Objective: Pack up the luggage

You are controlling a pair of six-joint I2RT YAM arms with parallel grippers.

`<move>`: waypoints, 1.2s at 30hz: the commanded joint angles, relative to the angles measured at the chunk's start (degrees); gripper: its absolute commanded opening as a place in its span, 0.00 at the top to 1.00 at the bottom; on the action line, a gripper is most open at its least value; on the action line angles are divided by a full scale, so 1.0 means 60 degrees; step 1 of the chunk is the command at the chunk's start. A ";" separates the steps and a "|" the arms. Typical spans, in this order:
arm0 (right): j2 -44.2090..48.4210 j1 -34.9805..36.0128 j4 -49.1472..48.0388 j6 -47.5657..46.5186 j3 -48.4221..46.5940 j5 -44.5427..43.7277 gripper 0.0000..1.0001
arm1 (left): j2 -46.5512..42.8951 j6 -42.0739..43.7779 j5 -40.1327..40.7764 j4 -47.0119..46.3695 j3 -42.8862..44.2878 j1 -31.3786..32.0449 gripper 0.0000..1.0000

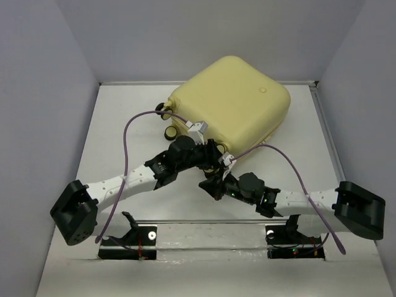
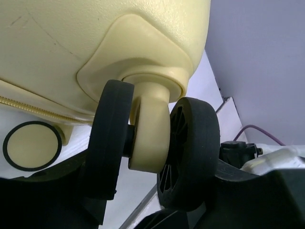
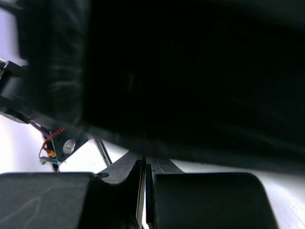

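- Grey-lilac walls (image 1: 37,93) are enclosing a white surface (image 1: 124,124) on three sides.
- The luggage (image 1: 232,102) is lying flat and closed at the far centre of the surface, turned slightly askew. A small round embossed mark (image 1: 263,90) is showing on its shell, too small to read.
- Left claw (image 1: 209,150) is reaching to the luggage's near-left corner. In the left wrist view its jaws are standing apart, with a twin caster wheel (image 2: 147,143) sitting between the fingers (image 2: 52,200). Whether they are pressing on it, I cannot tell.
- A second wheel (image 2: 32,145), a cream disc ringed in black, is showing further off, just below the zipper (image 2: 28,104).
- Right claw (image 3: 144,183) is closed, its fingers meeting with only a thin slit between them. In the top view it is sitting low, just beside the luggage's near edge and under the left wrist.
- A dark blurred mass (image 3: 190,71) is filling most of the right wrist view; I cannot tell what it is.
- A purple cable (image 1: 127,142) is looping over the left arm.
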State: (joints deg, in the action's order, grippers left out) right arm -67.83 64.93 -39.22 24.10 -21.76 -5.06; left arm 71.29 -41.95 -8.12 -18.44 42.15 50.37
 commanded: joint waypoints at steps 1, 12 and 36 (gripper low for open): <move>-0.0705 0.0004 -0.2383 -0.0134 -0.0474 0.0053 0.93 | 0.0130 0.0749 -0.0843 -0.0699 0.2664 -0.0119 0.94; 0.2880 0.0004 0.2345 0.0598 0.0403 -0.1368 0.92 | -0.1492 0.3227 0.1474 0.4504 0.3539 -0.0279 0.01; 0.5387 0.0004 0.5218 0.0159 0.0316 -0.1077 0.14 | 0.1856 0.8339 -0.0144 0.4859 0.4677 -0.5363 0.01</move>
State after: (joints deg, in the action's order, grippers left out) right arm -36.80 64.69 -9.04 26.30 -19.29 -13.02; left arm 80.75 1.93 -10.37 12.29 62.30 18.28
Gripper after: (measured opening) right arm 0.852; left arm 0.990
